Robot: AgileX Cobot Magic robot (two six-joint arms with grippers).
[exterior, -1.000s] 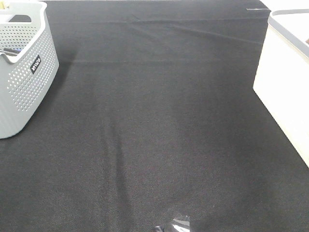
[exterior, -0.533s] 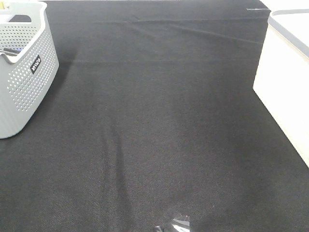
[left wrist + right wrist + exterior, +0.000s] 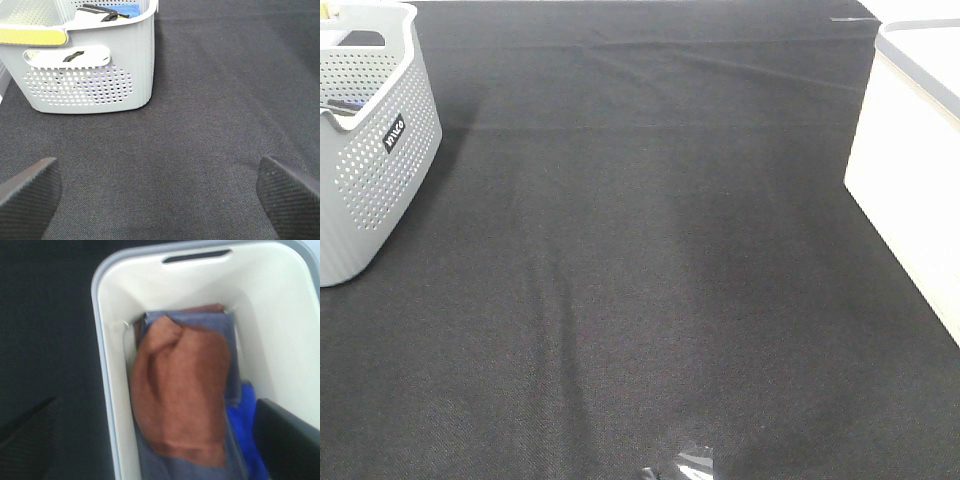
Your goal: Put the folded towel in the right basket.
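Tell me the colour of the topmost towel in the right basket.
Rust brown towel, clearest in the right wrist view.

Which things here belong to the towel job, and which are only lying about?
Belong to the job:
- brown folded towel
- white plastic basket on the right

Lying about:
- grey perforated basket on the left
- blue cloth

Only small parts of the robot are visible. In the left wrist view, the left gripper (image 3: 159,200) shows two fingers (image 3: 27,192) at the lower corners of the picture. They are dark grey, almost black, with a fine grainy, dotted texture and rounded edges. In the right wrist view, the right gripper (image 3: 165,440) shows also two fingers (image 3: 285,437) of the same black colour; they are blurred, so the texture is hard to see. No cables, screws or markings can be seen on them.
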